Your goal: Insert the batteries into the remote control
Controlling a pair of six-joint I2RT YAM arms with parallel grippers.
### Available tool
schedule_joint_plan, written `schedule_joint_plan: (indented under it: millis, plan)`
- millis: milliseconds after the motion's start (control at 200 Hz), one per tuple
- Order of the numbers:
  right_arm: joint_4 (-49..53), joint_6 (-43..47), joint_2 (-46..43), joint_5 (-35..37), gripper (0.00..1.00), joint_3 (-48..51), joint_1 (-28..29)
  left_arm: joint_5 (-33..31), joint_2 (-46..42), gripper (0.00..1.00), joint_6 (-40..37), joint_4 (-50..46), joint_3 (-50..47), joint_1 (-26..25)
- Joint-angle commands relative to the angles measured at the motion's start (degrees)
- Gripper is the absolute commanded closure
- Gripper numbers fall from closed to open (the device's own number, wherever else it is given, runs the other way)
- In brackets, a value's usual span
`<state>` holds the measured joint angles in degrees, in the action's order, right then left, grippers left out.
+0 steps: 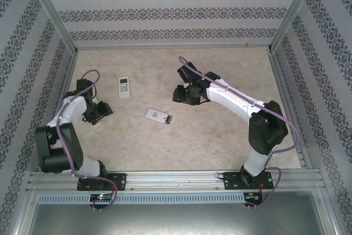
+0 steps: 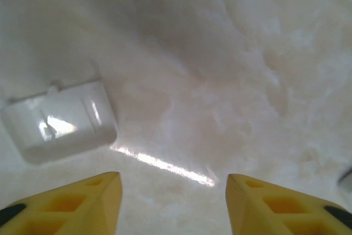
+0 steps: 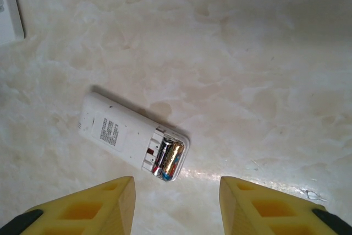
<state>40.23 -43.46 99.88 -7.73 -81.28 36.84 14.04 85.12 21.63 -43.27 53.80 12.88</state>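
Two batteries (image 3: 168, 157) sit side by side in the open bay at one end of the face-down remote (image 3: 118, 130). It lies on the table (image 3: 264, 53) just ahead of your right hand (image 3: 176, 193), long axis slanting across the gap, bay end nearer the fingertips. Your right hand and left hand (image 2: 173, 191) both stand part-open and empty; the left is farther from the remote, off its closed end, so I'd judge the right better placed.
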Motion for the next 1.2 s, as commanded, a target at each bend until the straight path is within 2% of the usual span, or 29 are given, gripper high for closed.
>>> schedule_joint_plan:
  millis: [0, 235, 425, 490, 724, 814, 854, 904, 954, 994, 1109, 1194]
  plan:
    - [0.24, 0.64, -2.43, -1.1, 0.55, 1.27, -1.05, -2.85, 4.15, 0.52, -5.25, -0.46, 3.24, 0.47]
    - [1.7, 1.48, -4.15, 1.21, 0.54, 0.59, -1.52, -8.84, 9.93, 0.5, -6.42, -0.85, 4.67, 0.47]
    - [1.43, 0.18, -4.32, 1.18, 0.53, 0.94, -1.51, -9.45, 10.82, 0.5, -5.9, 0.82, 3.8, 0.44]
    - [1.51, -0.16, -4.24, 0.98, 0.54, 0.64, -1.52, -7.65, 12.08, 0.54, -5.82, 1.81, 3.75, 0.47]
    - [3.09, 0.35, -3.92, 1.57, 0.53, -2.06, -1.58, -4.56, 13.91, 0.89, -4.6, 2.13, 4.75, 0.47]
    - [2.7, 2.85, -4.29, 2.01, 0.49, -3.67, -1.59, -0.07, 11.87, 0.96, -2.39, -1.09, 6.91, 0.39]
    - [1.18, 4.48, -4.81, 1.74, 0.47, -3.97, -1.7, 4.81, 9.83, 0.98, 0.81, -1.62, 7.63, 0.31]
    - [-3.15, 7.06, -5.96, -0.15, 0.45, -3.52, -1.73, 14.21, 6.38, 0.99, 7.75, 0.22, 7.64, -0.07]
    - [-9.08, 9.42, -7.36, -2.99, 0.43, -2.58, -1.68, 23.05, 2.23, 0.99, 18.44, 6.38, 6.25, -1.55]
    - [-14.38, 10.79, -8.27, -5.38, 0.42, -1.73, -1.86, 27.31, -1.28, 1.0, 27.94, 13.19, 4.93, -3.72]
    - [-29.73, 14.27, -9.6, -14.54, 0.32, 0.89, -3.18, 29.84, -7.48, 1.0, 54.04, 32.7, 4.33, -11.37]
    - [-40.87, 15.33, -9.7, -24.36, 0.16, 2.87, -5.47, 30.77, -6.99, 1.0, 67.82, 43.99, 7.04, -16.03]
